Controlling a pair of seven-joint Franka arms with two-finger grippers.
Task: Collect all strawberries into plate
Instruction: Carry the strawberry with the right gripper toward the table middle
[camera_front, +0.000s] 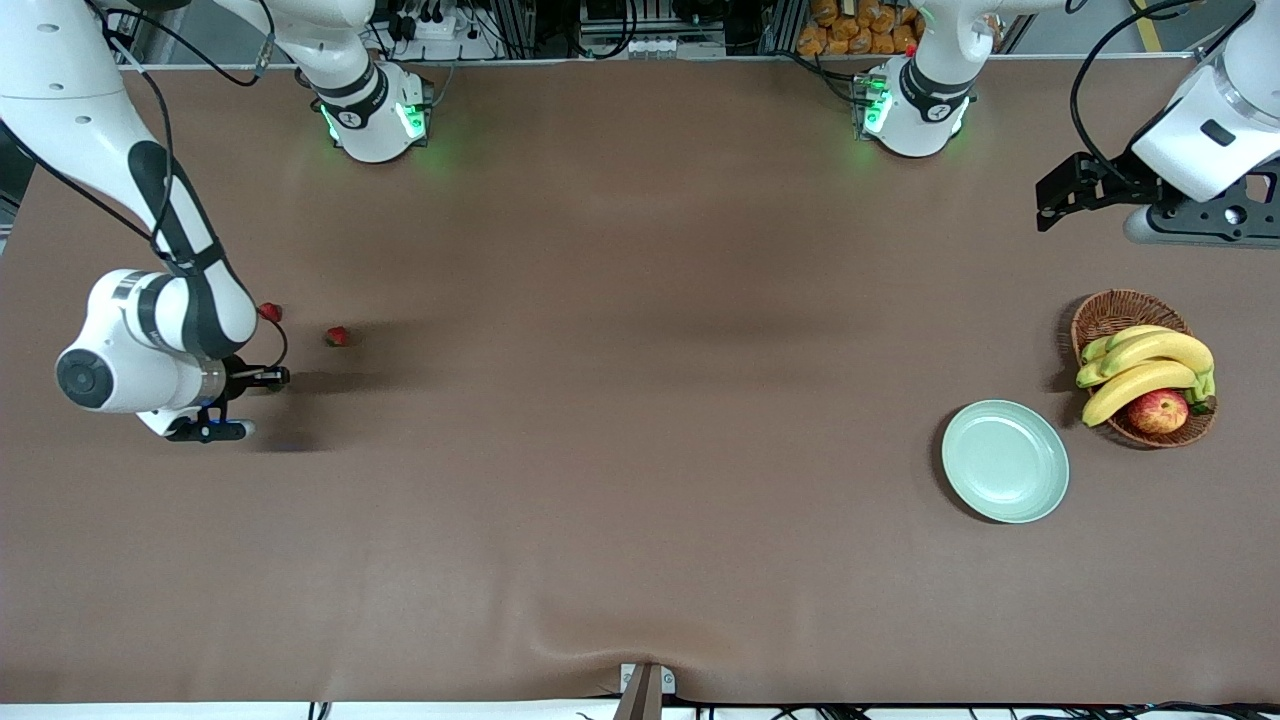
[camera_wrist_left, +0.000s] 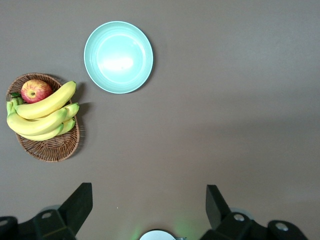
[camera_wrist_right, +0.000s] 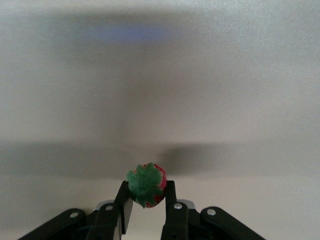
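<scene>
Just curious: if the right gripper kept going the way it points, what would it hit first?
Probably just bare table: the right gripper, shut on a strawberry, shows nothing else ahead.

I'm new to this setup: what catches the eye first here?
The right gripper pinches a strawberry at the right arm's end of the table, two more strawberries lying beside it. The pale green plate sits bare beside the fruit basket, in view of the open, waiting left gripper.
</scene>
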